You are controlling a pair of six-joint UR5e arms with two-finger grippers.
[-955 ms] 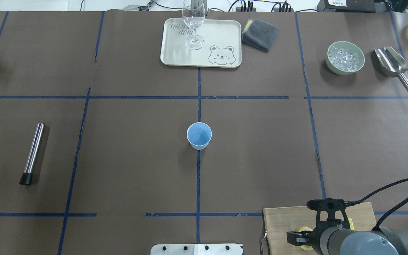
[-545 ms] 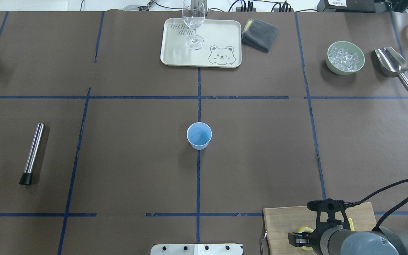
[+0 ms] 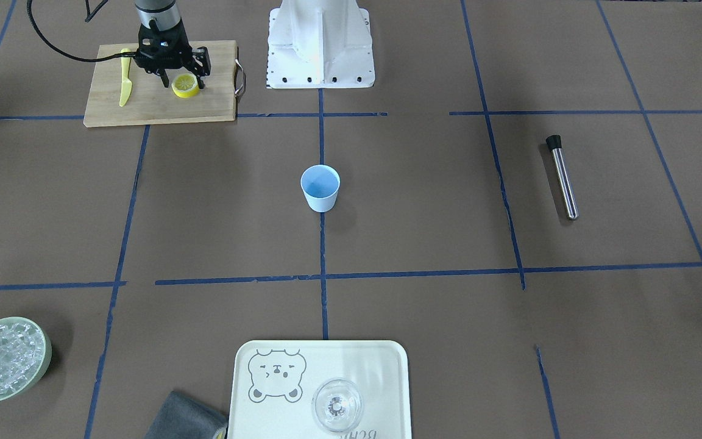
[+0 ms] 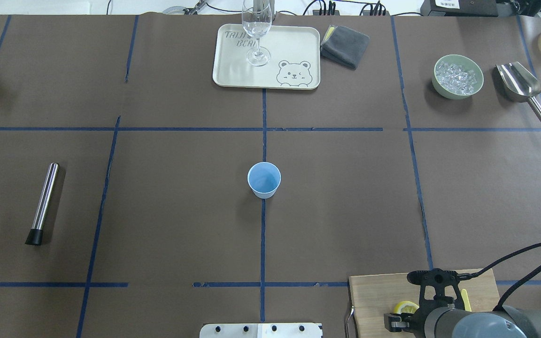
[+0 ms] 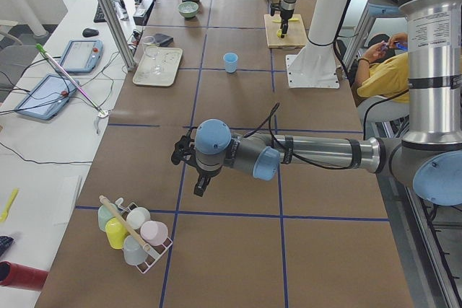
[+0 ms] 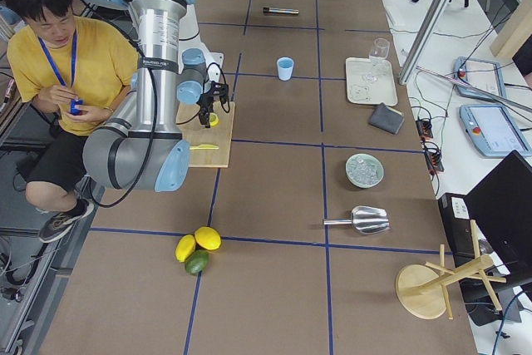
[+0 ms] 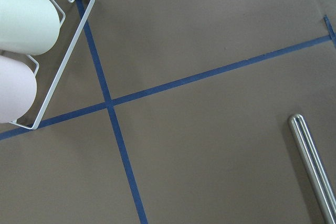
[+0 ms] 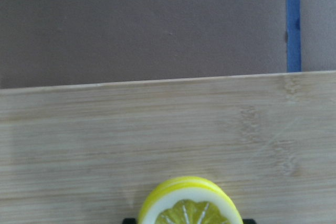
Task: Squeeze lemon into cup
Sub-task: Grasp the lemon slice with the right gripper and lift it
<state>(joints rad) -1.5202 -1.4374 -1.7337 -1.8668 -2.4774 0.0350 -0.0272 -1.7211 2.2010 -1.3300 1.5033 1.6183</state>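
Right wrist-mounted view: found the lemon half [image 8: 190, 203] at the bottom edge, cut face showing, on the cutting board [image 8: 157, 129], with a dark jaw just beside each flank. Confirmed from the front-facing view the right gripper [image 3: 184, 78] low over it, jaws astride; could not tell, at that cropping, whether clamped or merely straddling. Logged a yellow knife [image 3: 124, 76] alongside on the board. Farther out, located the cup [image 4: 264, 180] upright at mid-table, well apart from the board. Beyond, recorded the tray [image 4: 294, 47] bearing a clear glass [image 4: 256, 33]. Saw the left gripper [image 5: 199, 187] wide open, near a cup rack [image 5: 133, 232]. Judged the step in hand as securing the lemon half; expected to need next a firm close, a lift and a carry to above the cup before any squeeze.
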